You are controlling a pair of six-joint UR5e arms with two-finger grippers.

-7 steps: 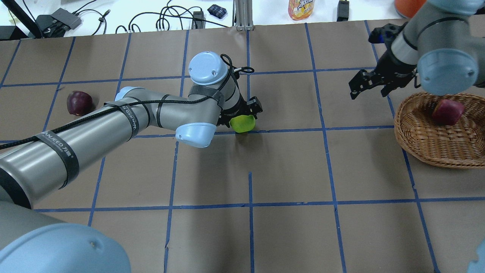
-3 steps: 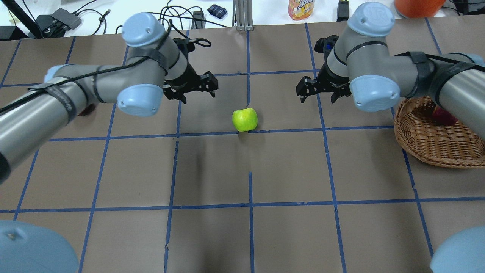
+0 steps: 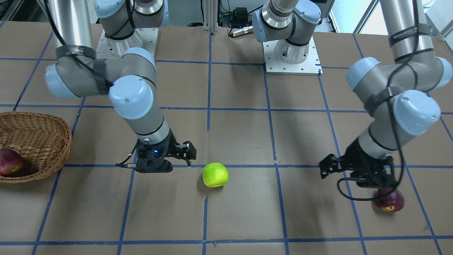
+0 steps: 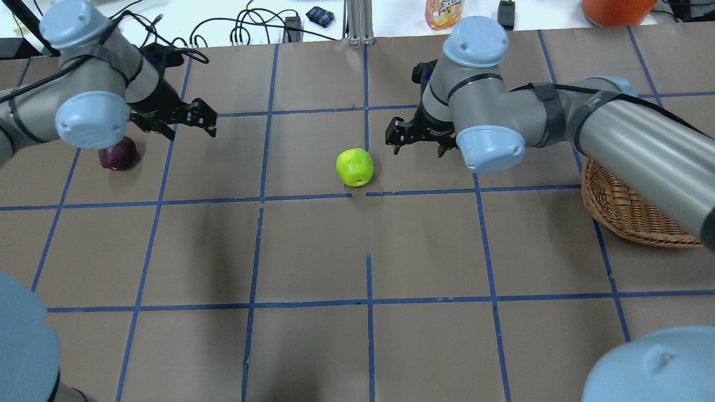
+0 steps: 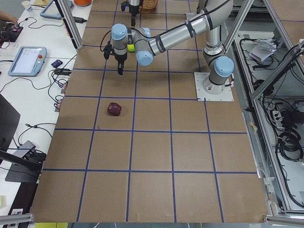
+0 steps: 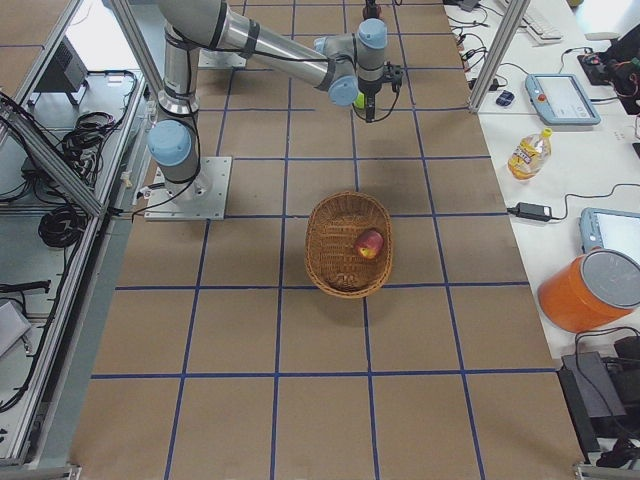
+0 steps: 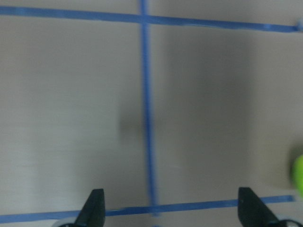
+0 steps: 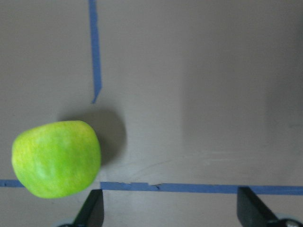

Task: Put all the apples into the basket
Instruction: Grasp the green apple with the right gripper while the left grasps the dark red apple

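The lime green apple (image 4: 354, 166) lies alone on the brown paper near the table's middle. My right gripper (image 4: 418, 146) is open and empty, hovering just to its right; the right wrist view shows the apple (image 8: 57, 158) beside one fingertip, outside the jaws. The dark maroon apple (image 4: 118, 153) lies at the far left. My left gripper (image 4: 190, 127) is open and empty, a little right of and beyond it. The wicker basket (image 3: 35, 141) holds the red apple (image 3: 10, 162). In the overhead view my right arm hides much of the basket (image 4: 631, 218).
Blue tape lines grid the paper. Cables, a bottle (image 4: 444, 12) and an orange container (image 4: 614, 10) lie on the white bench beyond the far edge. Both arm bases (image 3: 292, 53) stand at the robot's side of the table.
My left arm let go of the green apple and swung left toward the maroon apple. My right arm moved left from the basket to beside the green apple, which shifted slightly.
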